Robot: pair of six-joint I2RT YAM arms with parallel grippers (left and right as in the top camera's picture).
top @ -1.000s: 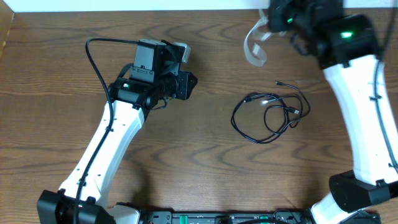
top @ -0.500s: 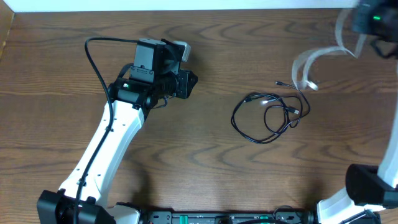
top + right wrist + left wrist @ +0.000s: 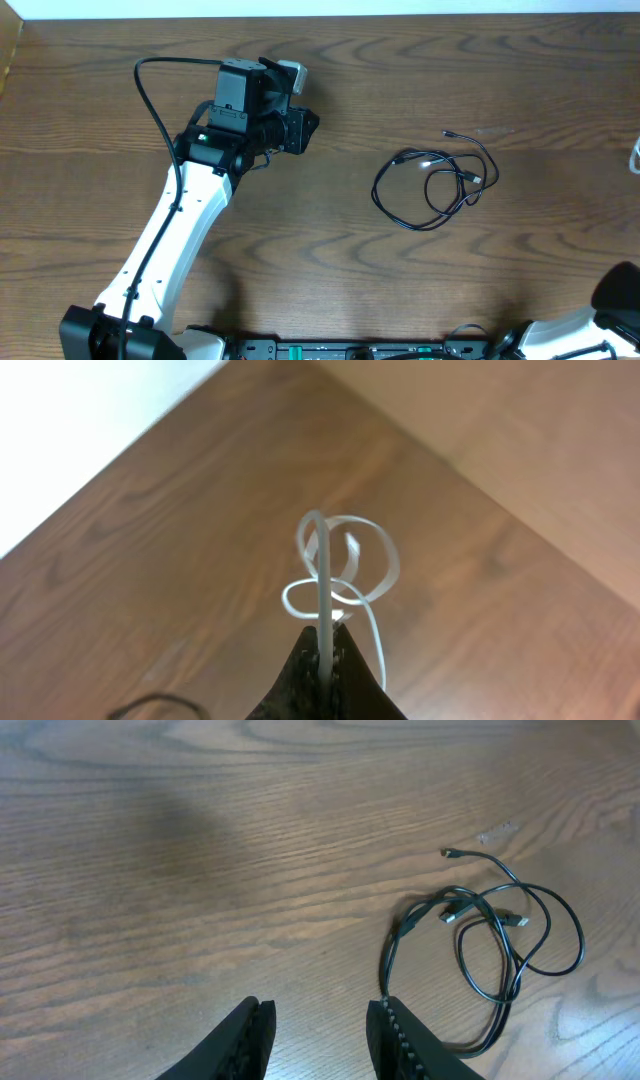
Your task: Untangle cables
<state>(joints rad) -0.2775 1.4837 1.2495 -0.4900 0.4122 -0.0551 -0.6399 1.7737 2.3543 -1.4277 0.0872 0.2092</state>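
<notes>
Right gripper [image 3: 322, 634], white cable [image 3: 322, 575] newly past the overhead view's right edge.

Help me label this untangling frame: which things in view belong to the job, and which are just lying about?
Belongs to the job: thin black looped cord, lying loose; thin white coiled cord, pinched in the right gripper.
Just there: thick black wire on the left arm; brown wooden table.
</notes>
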